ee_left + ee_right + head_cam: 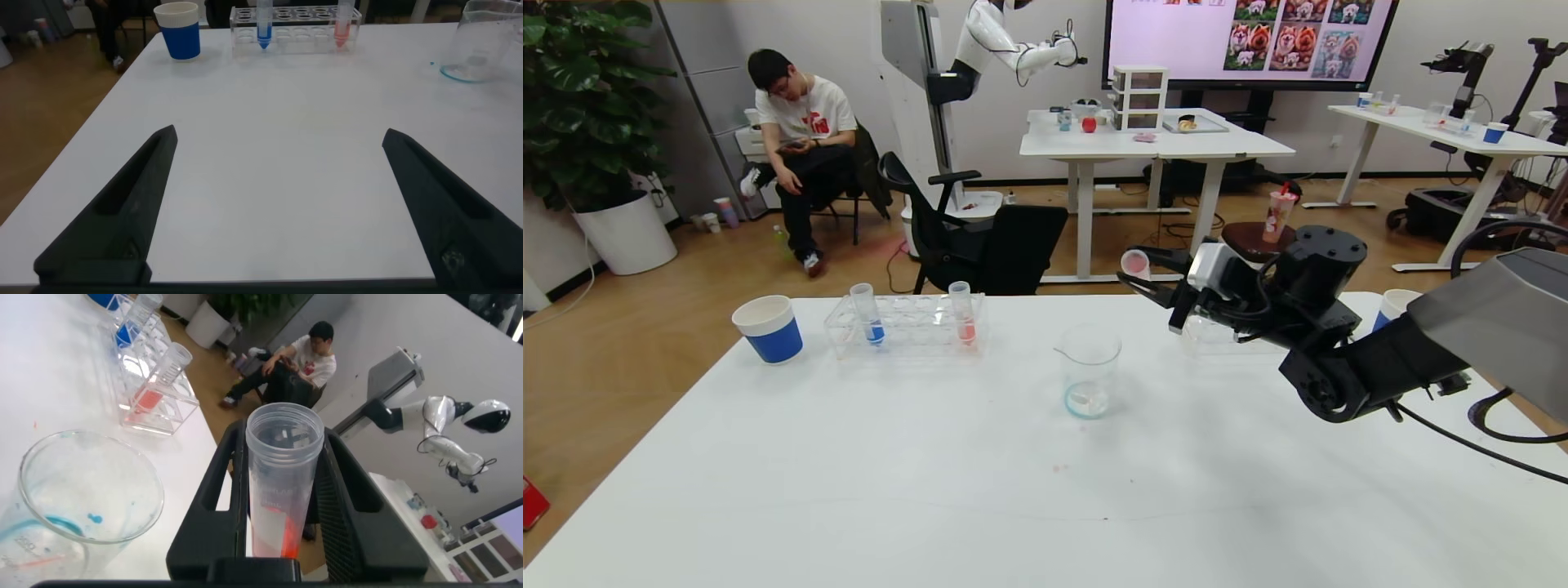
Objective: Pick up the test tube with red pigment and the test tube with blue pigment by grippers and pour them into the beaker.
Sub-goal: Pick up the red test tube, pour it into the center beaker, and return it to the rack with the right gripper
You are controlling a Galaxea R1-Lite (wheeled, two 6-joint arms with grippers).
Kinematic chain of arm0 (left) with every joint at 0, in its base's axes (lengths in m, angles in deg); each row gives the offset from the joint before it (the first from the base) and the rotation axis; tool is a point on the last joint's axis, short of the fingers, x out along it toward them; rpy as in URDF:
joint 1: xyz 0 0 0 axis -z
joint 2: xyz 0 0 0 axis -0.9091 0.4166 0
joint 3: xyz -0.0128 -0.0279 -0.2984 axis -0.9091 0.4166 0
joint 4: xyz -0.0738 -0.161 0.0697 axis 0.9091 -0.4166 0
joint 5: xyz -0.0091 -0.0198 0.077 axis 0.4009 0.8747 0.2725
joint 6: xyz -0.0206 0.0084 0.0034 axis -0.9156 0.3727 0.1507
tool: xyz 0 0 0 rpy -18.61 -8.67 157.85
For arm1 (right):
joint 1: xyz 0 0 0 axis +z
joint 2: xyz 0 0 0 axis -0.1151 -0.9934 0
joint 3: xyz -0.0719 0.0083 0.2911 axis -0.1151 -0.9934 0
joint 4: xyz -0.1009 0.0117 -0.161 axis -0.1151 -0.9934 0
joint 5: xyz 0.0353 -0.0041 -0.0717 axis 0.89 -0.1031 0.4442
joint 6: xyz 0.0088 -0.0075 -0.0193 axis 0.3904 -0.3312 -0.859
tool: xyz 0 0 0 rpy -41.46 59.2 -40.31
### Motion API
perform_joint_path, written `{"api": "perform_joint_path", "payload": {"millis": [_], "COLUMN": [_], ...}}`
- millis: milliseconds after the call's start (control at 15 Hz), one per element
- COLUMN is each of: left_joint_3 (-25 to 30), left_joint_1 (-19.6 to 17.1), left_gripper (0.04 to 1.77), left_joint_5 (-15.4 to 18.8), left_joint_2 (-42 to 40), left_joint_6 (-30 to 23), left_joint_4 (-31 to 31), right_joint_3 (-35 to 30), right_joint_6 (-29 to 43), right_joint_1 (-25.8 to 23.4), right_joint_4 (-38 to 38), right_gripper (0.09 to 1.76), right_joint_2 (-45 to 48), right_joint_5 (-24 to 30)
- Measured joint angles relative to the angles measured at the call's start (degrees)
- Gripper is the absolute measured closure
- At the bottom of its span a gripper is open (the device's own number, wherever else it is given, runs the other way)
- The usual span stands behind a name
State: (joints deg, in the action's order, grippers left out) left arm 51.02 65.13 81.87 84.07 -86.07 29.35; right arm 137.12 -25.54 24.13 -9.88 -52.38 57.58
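My right gripper (1141, 269) is shut on a clear test tube with red pigment (278, 498). It holds the tube tilted above the table, to the right of the beaker (1089, 371) and higher, and the tube's open mouth (1135, 263) points toward me. The beaker stands mid-table with a little bluish liquid at the bottom. The test tube with blue pigment (870, 314) stands upright in a clear rack (907, 328). A tube with pinkish-red liquid (962, 314) stands in the same rack. My left gripper (279, 139) is open and empty, low over bare table on the near side.
A blue-and-white paper cup (768, 328) stands left of the rack. A second cup (1392, 306) is half hidden behind my right arm. A clear container (1209, 336) sits under the right gripper. A black office chair (980, 237) stands beyond the table's far edge.
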Motion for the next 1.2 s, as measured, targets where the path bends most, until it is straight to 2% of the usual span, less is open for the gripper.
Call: {"api": "perform_joint_path", "payload": {"millis": [267,1200], "left_joint_3": [0.0,0.0], "left_joint_1": [0.0,0.0], "left_gripper": [0.06,0.06], "left_joint_5": [0.0,0.0], "left_joint_2": [0.0,0.0], "left_joint_6": [0.0,0.0], "left_joint_4": [0.0,0.0], "right_joint_3": [5.5,11.3], "right_joint_6": [-11.2,-32.9], "right_joint_1": [-0.2,0.2], "right_joint_4": [-0.1,-0.6], "right_gripper": [1.33,1.33], "right_joint_2": [-4.4,-9.6], "right_joint_5": [3.2,11.6]}}
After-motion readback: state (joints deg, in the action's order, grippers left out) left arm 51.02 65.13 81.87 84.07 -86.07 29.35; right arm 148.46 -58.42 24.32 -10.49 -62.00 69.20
